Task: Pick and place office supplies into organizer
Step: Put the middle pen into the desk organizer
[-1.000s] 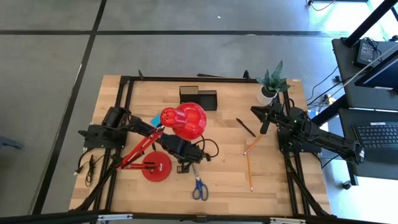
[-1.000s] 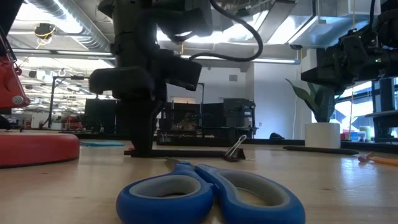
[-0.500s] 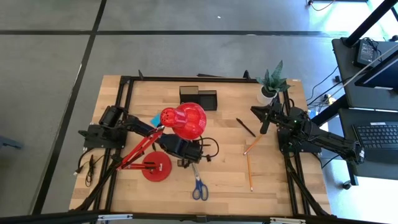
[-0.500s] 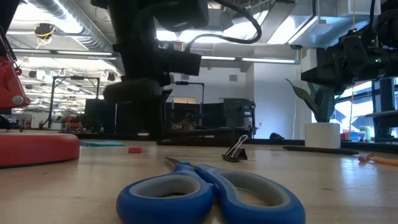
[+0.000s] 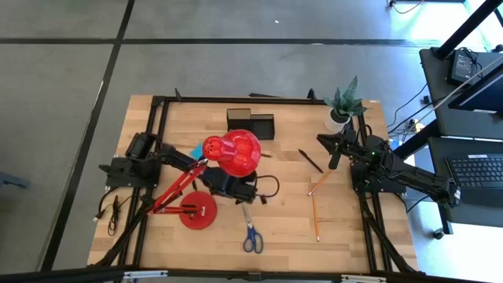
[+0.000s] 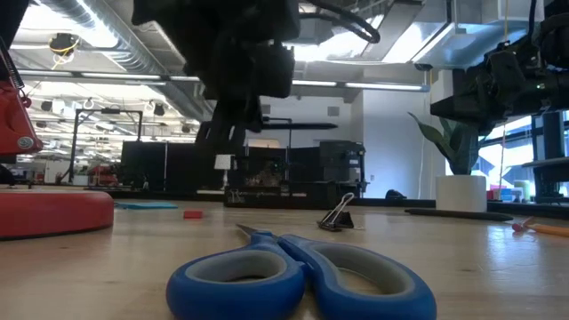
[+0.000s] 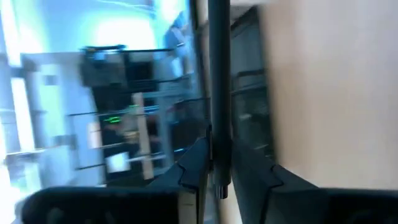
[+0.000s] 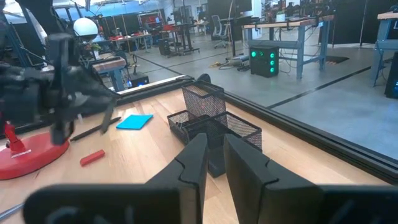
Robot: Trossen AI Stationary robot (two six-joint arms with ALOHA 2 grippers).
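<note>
L gripper (image 7: 221, 177) pinched a slim black pen (image 7: 219, 87), lifted mid-table. R gripper (image 8: 214, 162) nearly pressed together, empty, waiting at R side. Organizer (image 5: 251, 123) at far edge. Scissors (image 5: 251, 234), pencils (image 5: 315, 216) not yet placed.

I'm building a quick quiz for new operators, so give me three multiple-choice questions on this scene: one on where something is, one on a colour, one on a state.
1. Where are the scissors?
A. In the organizer
B. Flat on the table
C. In the right gripper

2. What colour is the lamp?
A. Red
B. White
C. Green

3. What is the left gripper doing?
A. Open and empty
B. Resting on the table
C. Shut on a black pen

Answers:
1. B: the scissors lie on the table by its near edge.
2. A: the lamp is red.
3. C: the left gripper has the black pen between its fingers.
</note>
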